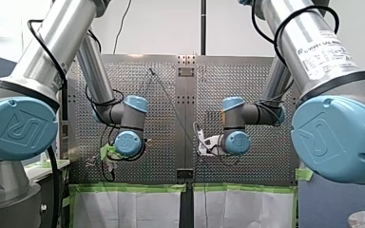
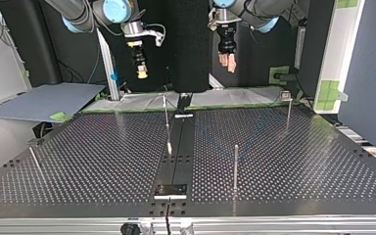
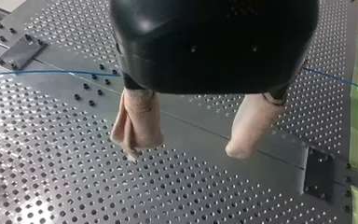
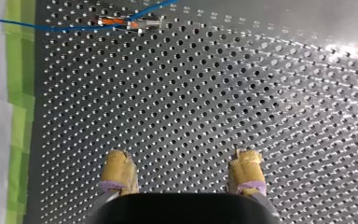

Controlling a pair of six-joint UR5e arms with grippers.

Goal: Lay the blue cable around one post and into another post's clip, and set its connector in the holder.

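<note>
The thin blue cable (image 3: 51, 72) lies flat on the perforated table and passes behind my left gripper (image 3: 186, 149). That gripper hangs above the plate, open, its beige pads (image 3: 137, 123) wide apart and bare. In the right wrist view the cable (image 4: 74, 27) runs on past an orange and metal piece (image 4: 128, 22), lying well ahead of my right gripper (image 4: 182, 158). Its yellow pads (image 4: 119, 170) are spread open with nothing between them. In the top view both grippers hover high over the table's far edge, my right gripper (image 2: 141, 73) at left and my left gripper (image 2: 227, 61) at right.
Thin metal posts stand on the table (image 2: 103, 161): one near the front (image 2: 236, 166), one at the far right (image 2: 288, 110), one by the middle strip (image 2: 166, 115). A small flat plate (image 2: 170, 190) sits at the near middle edge. Green tape (image 4: 16, 93) lines the table's border.
</note>
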